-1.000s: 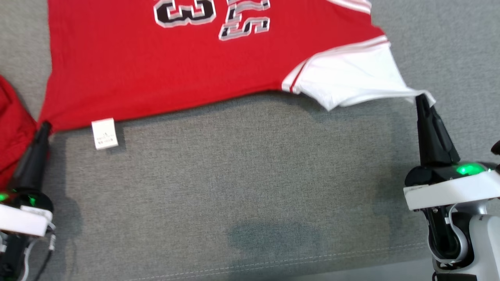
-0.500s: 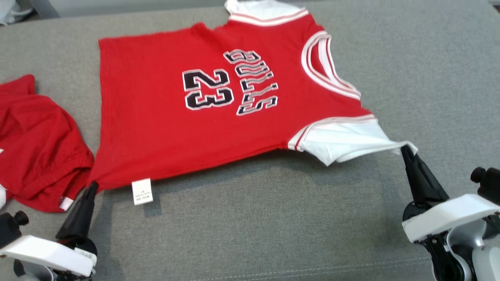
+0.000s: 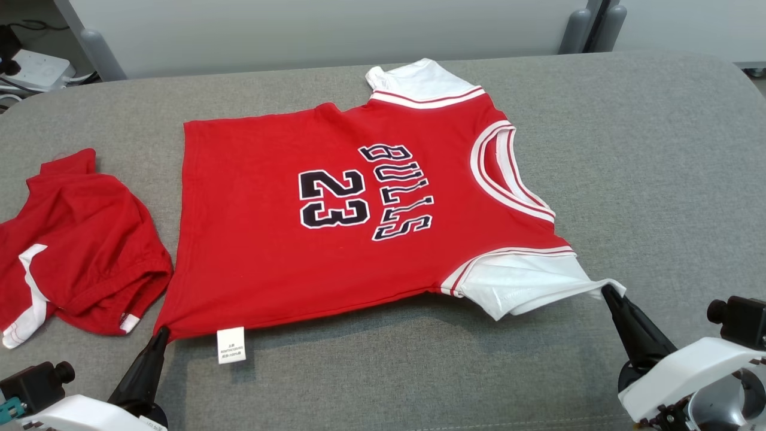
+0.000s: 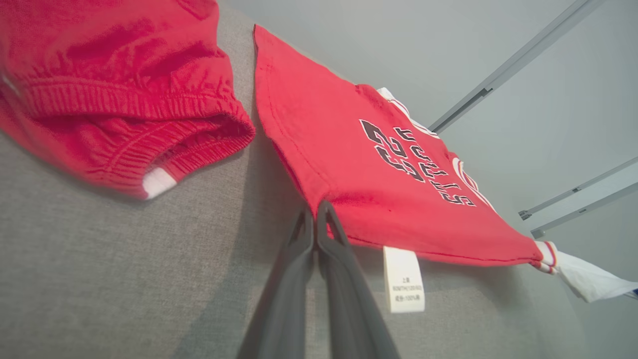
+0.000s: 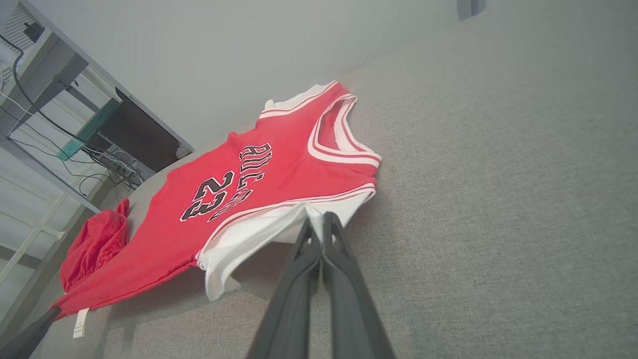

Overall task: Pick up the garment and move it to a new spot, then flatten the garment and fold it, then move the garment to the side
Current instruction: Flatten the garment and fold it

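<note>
Gripping red fabric number-23 jersey [image 3: 269, 239] mid-frame, left gripper [image 3: 162, 332] clenched on hem corner [image 3: 173, 323], right gripper [image 3: 608, 292] clenched on white sleeve [image 3: 520, 284]

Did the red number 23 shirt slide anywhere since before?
Yes, toward me. The shirt has its near corner farther toward me beside the red shorts than before; the head camera also tilted, shifting the whole picture.
</note>
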Motion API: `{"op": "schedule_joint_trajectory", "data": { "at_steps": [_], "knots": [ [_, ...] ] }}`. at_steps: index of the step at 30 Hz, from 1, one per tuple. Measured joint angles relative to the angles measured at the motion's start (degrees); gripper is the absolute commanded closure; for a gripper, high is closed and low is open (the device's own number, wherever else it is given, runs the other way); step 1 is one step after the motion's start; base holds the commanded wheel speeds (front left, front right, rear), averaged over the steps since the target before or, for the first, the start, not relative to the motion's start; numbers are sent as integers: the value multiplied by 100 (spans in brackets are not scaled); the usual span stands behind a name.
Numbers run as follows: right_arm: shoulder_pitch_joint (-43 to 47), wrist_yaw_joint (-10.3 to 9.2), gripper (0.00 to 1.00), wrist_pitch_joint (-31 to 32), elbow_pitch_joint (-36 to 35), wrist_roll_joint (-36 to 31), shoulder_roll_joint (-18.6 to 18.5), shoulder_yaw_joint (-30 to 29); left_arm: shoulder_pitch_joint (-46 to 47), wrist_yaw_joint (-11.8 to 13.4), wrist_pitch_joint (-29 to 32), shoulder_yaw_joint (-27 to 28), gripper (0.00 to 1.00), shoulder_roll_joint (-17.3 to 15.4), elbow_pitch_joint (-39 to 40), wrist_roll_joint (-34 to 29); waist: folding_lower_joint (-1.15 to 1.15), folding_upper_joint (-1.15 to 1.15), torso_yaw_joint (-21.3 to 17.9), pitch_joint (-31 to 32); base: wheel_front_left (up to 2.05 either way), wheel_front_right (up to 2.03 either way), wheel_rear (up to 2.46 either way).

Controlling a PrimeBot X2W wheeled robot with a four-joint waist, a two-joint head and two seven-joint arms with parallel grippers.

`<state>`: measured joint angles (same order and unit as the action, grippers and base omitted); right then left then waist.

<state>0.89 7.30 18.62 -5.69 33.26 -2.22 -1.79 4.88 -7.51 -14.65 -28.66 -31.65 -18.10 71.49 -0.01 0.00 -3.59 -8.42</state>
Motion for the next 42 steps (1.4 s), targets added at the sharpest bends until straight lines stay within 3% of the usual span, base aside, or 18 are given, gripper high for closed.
{"op": "schedule_joint_trajectory", "data": {
  "at_steps": [15,16,17,18,19,26,36,42],
  "knots": [
    [464,-1,100,157,-66,35,2,385,2,0,0,-40,98,-16,-131,-91,0,0,-76,-280,0,0,0],
    [471,-1,100,174,-64,13,2,380,2,0,0,-49,64,-14,-143,-100,0,0,-83,-271,0,0,0],
    [470,-1,93,181,-62,-42,3,359,2,0,0,-64,25,-12,-146,-132,0,0,-87,-262,0,0,0],
    [469,-1,44,180,-44,-112,3,335,2,0,0,-82,0,-9,-159,-160,0,0,-87,-252,0,0,0],
    [468,-1,0,180,-18,-185,2,315,2,0,0,-108,0,-1,-179,-192,0,0,-82,-241,0,0,0],
    [415,-1,0,-267,148,-680,4,31,1,0,0,8,0,63,-313,-704,1,0,23,-141,0,0,0],
    [-93,-1,0,-2035,758,-1792,3,-141,-215,0,-1,1638,0,737,-375,-2236,0,0,154,204,0,0,0],
    [-246,-1,0,-2603,1270,-2020,2,-91,-392,0,0,2084,0,1072,-233,-2873,0,0,206,441,0,0,0]
  ]
}}
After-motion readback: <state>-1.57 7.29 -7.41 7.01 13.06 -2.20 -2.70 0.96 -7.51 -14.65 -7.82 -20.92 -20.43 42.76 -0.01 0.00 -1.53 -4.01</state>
